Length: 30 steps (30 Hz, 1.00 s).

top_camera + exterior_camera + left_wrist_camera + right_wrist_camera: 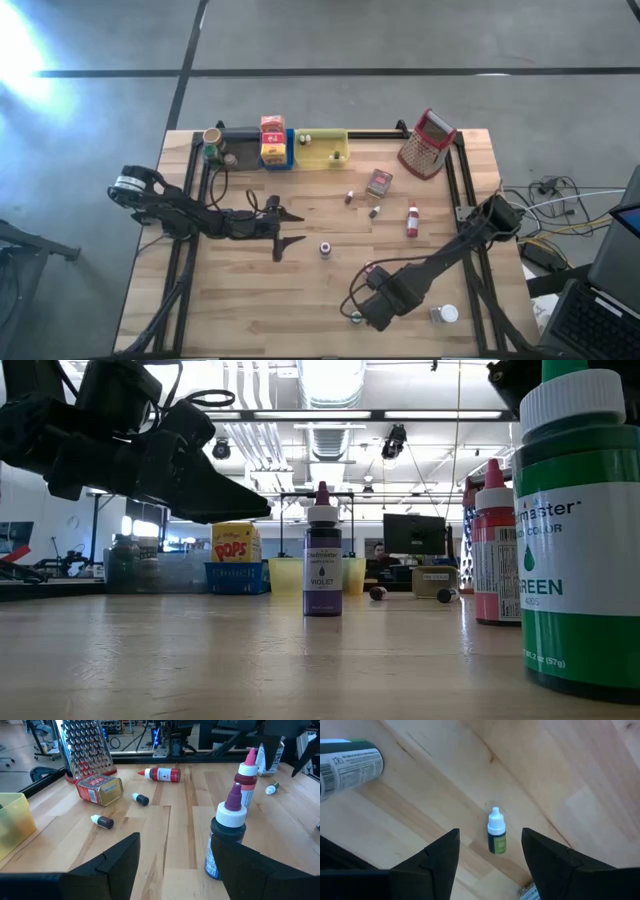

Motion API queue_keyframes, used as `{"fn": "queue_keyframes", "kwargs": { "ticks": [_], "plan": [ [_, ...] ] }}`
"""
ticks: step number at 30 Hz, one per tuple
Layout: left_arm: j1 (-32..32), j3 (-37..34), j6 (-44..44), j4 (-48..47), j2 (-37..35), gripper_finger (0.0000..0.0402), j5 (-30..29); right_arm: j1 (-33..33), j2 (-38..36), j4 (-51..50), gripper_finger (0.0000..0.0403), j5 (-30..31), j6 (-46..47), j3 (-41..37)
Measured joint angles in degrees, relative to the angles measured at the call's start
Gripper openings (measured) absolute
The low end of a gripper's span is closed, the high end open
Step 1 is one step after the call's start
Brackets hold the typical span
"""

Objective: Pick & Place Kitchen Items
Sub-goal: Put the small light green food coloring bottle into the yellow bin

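Note:
A tiny green bottle with a white cap [495, 836] lies on its side on the wooden table, near the front edge. My right gripper [490, 834] points down over it, open, one finger on either side and clear of it. My left gripper [292, 227] is moving, open and level at the table's left middle. Just beyond its fingers a violet bottle [227, 837] stands upright. Other kitchen items: a pink-capped red bottle [245, 780] standing, a tall green bottle [445, 315] standing, a red bottle [412, 222] on its side, a red tin [379, 182], and two tiny bottles [350, 197] [374, 212].
A metal grater [428, 143] stands at the back right. Grey [238, 150], blue [288, 155] and yellow [322, 150] trays line the far edge, with a box [272, 140] in the blue one. Bare wood lies left of the violet bottle and along the front left.

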Motion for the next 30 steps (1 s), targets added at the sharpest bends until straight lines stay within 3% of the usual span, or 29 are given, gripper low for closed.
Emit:
{"fn": "queue_keyframes", "kwargs": {
  "ticks": [3,7,11,14,30],
  "plan": [
    [0.3,0.1,0.0,0.0,0.0,0.025,-4.9,-0.2,-0.2,0.0,0.0212,0.0,0.7,0.0],
    [0.3,0.2,-0.4,0.1,0.0,0.025,-18.0,-0.2,-0.2,0.0,0.0208,-0.2,1.5,0.0],
    [0.6,0.2,-2.9,1.0,0.0,0.025,-36.0,0.0,-0.2,0.1,0.0199,-0.6,1.5,0.0],
    [0.5,0.1,-2.9,0.1,0.0,0.025,-42.7,-0.1,-0.2,0.1,0.0193,-1.6,1.5,0.0],
    [0.5,0.1,-2.9,0.0,0.0,0.025,-44.0,-0.5,0.6,1.7,0.0211,-4.6,3.4,0.0]
  ]
}}
